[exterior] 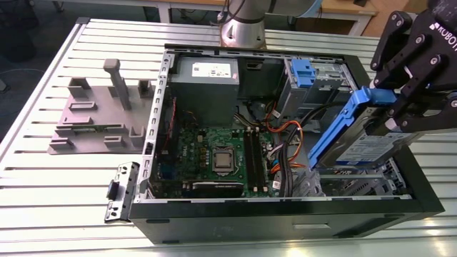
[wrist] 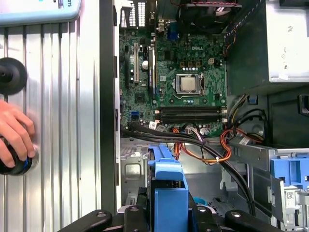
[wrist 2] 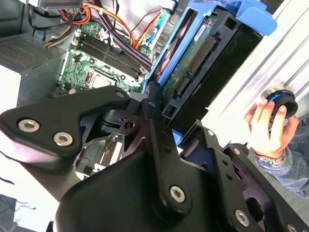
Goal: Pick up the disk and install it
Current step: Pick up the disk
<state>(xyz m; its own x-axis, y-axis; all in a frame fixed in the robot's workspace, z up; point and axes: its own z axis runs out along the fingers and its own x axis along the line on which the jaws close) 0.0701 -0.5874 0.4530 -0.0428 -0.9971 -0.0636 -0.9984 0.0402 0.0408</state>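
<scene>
The gripper is clamped on the disk, holding it tilted in the air over the open computer case, with one corner dipping toward the metal bay below. The disk is a flat silver drive with a white-and-blue label on its broad face, and a bright blue plastic bracket runs round its edges; in the exterior view the bracket's long rail slants down from the gripper toward the case floor. In the second wrist view the disk shows its dark underside and a row of connector pins just beyond the black fingers, which press against the bracket on either side. In the first wrist view the blue bracket rises between the fingers, with the green circuit board and a bundle of orange and black cables lying in the case beyond it. Well away from the gripper, across the case, a grey plastic stand with upright posts sits on the ribbed bench. A person's hand rests on a round black knob beside the case.
</scene>
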